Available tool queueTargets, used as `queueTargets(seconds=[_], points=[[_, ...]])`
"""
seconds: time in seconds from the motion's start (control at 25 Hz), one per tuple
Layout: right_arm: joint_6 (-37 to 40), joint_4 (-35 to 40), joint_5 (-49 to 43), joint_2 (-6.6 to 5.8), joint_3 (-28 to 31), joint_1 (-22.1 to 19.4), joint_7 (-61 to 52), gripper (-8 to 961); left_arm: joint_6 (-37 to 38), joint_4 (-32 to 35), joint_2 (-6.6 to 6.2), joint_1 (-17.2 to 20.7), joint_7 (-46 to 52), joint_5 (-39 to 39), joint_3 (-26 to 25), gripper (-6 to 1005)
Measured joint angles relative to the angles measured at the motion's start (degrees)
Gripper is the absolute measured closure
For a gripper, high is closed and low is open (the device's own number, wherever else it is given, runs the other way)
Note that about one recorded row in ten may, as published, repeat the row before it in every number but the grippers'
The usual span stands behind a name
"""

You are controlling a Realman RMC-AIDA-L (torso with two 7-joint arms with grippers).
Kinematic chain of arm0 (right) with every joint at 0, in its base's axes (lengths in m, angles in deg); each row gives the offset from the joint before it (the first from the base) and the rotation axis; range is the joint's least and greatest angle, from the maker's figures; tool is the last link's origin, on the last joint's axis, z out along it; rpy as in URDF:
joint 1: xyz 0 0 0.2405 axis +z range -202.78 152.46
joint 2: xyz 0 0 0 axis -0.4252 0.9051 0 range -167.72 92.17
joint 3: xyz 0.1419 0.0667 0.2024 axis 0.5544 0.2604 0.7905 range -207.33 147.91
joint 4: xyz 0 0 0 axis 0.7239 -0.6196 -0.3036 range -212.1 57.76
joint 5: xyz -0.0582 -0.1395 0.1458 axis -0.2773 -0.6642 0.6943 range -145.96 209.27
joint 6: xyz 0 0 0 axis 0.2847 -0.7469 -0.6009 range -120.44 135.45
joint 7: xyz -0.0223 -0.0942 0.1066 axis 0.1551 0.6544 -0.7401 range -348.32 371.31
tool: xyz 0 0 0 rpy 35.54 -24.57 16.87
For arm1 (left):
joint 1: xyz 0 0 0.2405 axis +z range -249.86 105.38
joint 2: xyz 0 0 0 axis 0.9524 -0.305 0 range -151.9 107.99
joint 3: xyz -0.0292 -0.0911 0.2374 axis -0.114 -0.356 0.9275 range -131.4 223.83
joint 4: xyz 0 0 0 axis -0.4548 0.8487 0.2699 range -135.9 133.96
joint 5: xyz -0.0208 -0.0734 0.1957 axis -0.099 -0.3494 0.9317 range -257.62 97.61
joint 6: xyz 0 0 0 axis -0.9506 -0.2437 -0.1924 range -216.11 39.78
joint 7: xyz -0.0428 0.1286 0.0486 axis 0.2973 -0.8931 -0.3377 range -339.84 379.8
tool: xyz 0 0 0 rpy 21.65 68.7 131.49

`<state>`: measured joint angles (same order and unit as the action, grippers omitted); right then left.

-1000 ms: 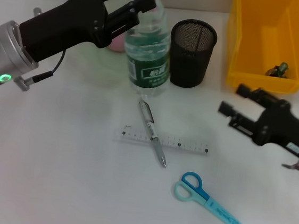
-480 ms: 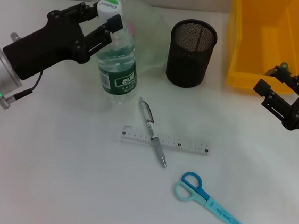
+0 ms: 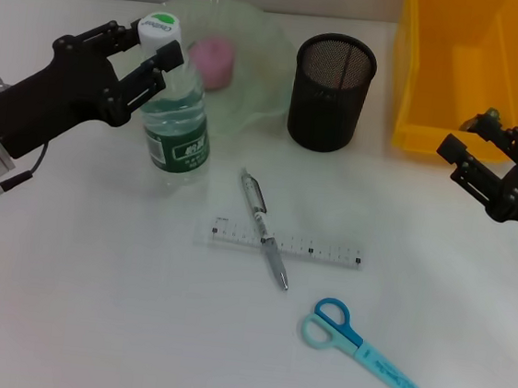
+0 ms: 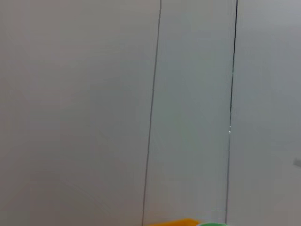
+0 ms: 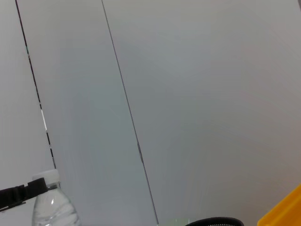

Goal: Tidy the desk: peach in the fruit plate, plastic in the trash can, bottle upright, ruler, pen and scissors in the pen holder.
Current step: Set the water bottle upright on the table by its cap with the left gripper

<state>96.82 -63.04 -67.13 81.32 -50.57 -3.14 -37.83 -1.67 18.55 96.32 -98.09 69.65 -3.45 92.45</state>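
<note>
The left gripper [image 3: 148,45] was clamped around the neck of the water bottle [image 3: 174,125], just under its cap, with a finger on each side; the bottle stood upright on the white desk [image 3: 90,306], at the near-left edge of the pale green fruit plate [image 3: 256,41]. The pink peach [image 3: 213,59] sat in that plate, to the right of the bottle's cap. Right of the plate stood the black mesh pen holder [image 3: 332,92], and further right, at the far right of the desk, the yellow trash can [image 3: 462,72]. The right gripper [image 3: 478,160] hung at the near-right corner of the trash can with its fingers spread apart and nothing between them. Near the middle of the desk the clear ruler [image 3: 281,245] lay flat, with the pen [image 3: 264,230] lying across it at a slant, touching it. The blue scissors [image 3: 359,348] lay closed, nearer and to the right of the ruler, apart from it. In the right wrist view the bottle's top showed low against a plain wall [image 5: 188,94].
</note>
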Motion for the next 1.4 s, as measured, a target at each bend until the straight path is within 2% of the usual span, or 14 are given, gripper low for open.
queueTargets(seconds=[0.24, 1.4], points=[[0.0, -0.1, 0.0, 0.05, 0.0, 0.4, 0.0, 272, -1.1, -1.7, 0.17, 0.3, -2.9, 0.0, -2.2, 547], [-0.1, -0.1, 0.0, 0.09, -0.3, 1.0, 0.0, 271, 0.2, -4.0, 0.27, 1.1, -3.6, 0.0, -2.1, 380]])
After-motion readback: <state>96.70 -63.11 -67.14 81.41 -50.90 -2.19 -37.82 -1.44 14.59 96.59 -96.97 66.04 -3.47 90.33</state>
